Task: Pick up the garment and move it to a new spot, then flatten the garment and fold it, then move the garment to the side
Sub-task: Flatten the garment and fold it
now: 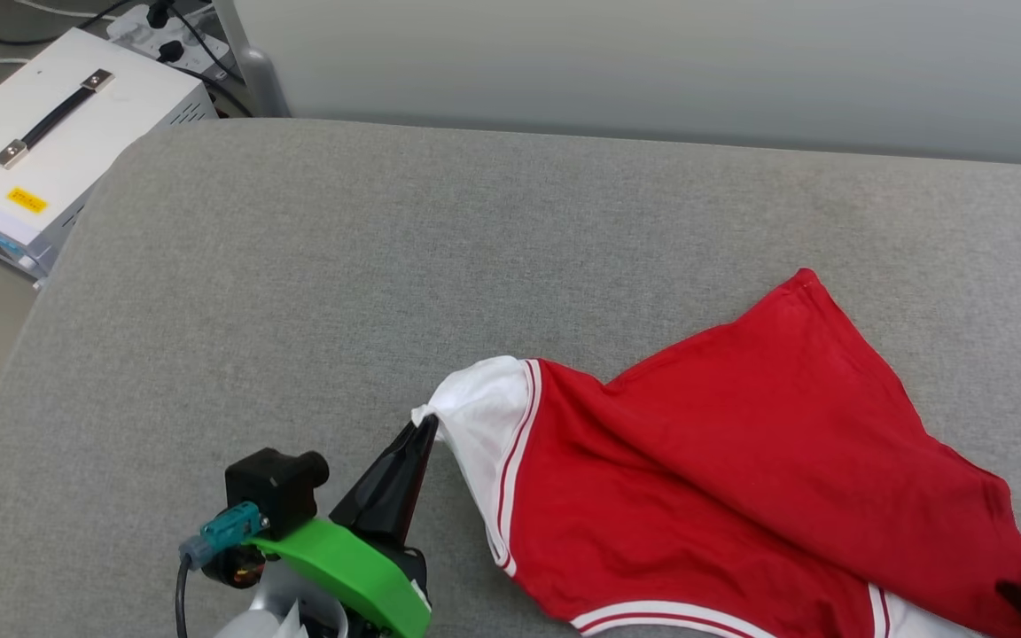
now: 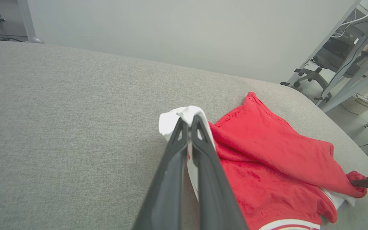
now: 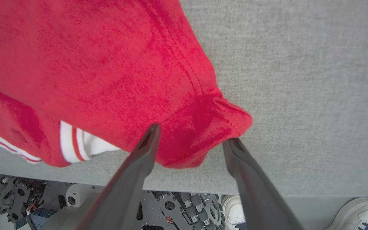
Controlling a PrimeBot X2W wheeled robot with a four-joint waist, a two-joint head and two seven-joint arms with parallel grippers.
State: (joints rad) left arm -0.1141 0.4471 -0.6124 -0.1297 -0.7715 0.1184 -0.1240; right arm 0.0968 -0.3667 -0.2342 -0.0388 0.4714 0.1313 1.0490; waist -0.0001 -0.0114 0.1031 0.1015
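A lab: white equipment box (image 1: 50, 133), plugged power strip (image 1: 143, 31), cabled metal desks (image 2: 337, 27) and an office chair (image 2: 310, 76)

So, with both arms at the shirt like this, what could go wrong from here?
1. The left gripper is shut on only the tip of the white sleeve of the garment; a pull may slip it free.
2. The right gripper is open, its fingers either side of a red corner lying near the edge of the grey surface; a poor close could miss it or nudge it over.
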